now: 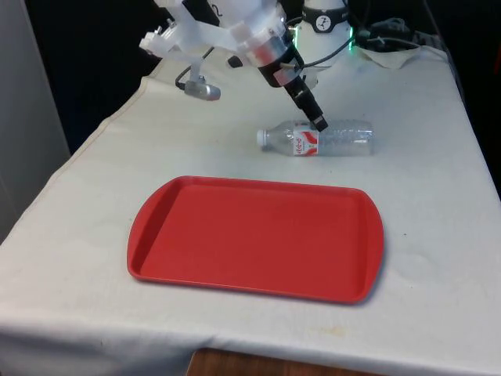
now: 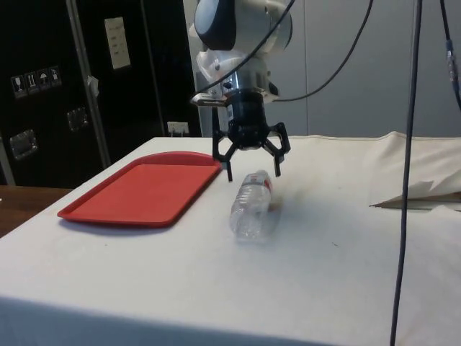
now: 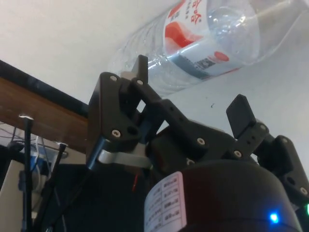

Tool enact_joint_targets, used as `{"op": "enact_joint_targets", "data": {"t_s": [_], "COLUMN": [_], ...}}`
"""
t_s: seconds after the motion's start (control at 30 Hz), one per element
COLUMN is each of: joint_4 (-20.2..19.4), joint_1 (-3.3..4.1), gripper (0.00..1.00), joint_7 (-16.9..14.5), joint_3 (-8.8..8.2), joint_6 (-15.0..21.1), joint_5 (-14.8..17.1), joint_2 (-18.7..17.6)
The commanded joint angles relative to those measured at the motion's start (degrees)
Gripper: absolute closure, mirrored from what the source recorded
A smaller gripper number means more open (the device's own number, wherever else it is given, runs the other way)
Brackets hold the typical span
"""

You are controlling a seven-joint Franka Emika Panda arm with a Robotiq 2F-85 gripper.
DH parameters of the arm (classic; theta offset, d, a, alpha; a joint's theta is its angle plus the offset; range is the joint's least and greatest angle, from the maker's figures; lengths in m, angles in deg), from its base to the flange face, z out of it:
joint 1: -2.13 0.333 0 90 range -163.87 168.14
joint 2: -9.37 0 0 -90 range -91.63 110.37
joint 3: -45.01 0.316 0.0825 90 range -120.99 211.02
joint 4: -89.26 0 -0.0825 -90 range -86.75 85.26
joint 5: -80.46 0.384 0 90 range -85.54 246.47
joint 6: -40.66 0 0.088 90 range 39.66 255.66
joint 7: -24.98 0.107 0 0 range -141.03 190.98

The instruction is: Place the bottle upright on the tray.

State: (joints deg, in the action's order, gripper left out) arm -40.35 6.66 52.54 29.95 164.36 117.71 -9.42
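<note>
Clear plastic water bottle [image 1: 321,139], one item, lying on its side on the white tablecloth [image 1: 438,235]. White cap pointing toward the front view's left; red-and-white label wrapping the body near the neck end. In the side view the bottle [image 2: 252,205] is lying with its base toward the camera and its label end farther away, just beside the tray's near corner but not touching it. In the wrist view the bottle [image 3: 212,43] is showing its label with red print and a small code panel, resting on the cloth beyond the fingertips.

Black two-finger gripper [image 1: 319,124], one item, hanging directly over the bottle's label end. In the side view the gripper [image 2: 252,171] is standing with its jaws spread wide, one fingertip on each side of the bottle and slightly above it, gripping nothing. In the wrist view the gripper [image 3: 190,92] is showing both fingers [image 3: 241,113] well apart with the bottle lying across the gap beyond them; whether the tips are touching the plastic cannot be told.

Red plastic tray [image 1: 156,251], one item, rectangular with rounded corners and a raised rim, sitting flat on the cloth between the bottle and the table's near edge in the front view. In the side view the tray [image 2: 108,209] is lying near the bottle.
</note>
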Motion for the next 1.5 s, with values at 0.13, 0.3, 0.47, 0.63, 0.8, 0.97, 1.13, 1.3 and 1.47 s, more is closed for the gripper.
{"op": "enact_joint_targets", "data": {"t_s": [0.13,0.3,0.47,0.63,0.8,0.97,1.13,1.3,1.47], "joint_4": [0.57,0.86,0.92,0.63,1.20,1.38,1.66,2.01,2.98], "joint_1": [-0.40,-0.46,-0.46,-0.11,-0.52,-0.57,-0.57,-0.63,-0.74], "gripper": [0.00,0.00,0.00,0.00,0.00,0.00,0.00,0.00,0.00], "joint_7": [-0.57,-0.52,-0.52,-0.17,-0.40,-0.29,-0.29,-0.29,-0.34], "joint_3": [-0.29,-0.74,-1.09,-1.43,-1.89,-2.35,-2.81,-3.27,-3.67], "joint_6": [-1.09,-1.55,-1.78,-1.43,-2.64,-3.09,-3.84,-4.47,-5.27], "joint_5": [1.83,3.04,4.18,4.24,6.13,6.99,7.85,8.77,9.63], "joint_2": [-0.97,-1.78,-2.41,-2.52,-3.55,-4.13,-4.70,-5.44,-6.47]}}
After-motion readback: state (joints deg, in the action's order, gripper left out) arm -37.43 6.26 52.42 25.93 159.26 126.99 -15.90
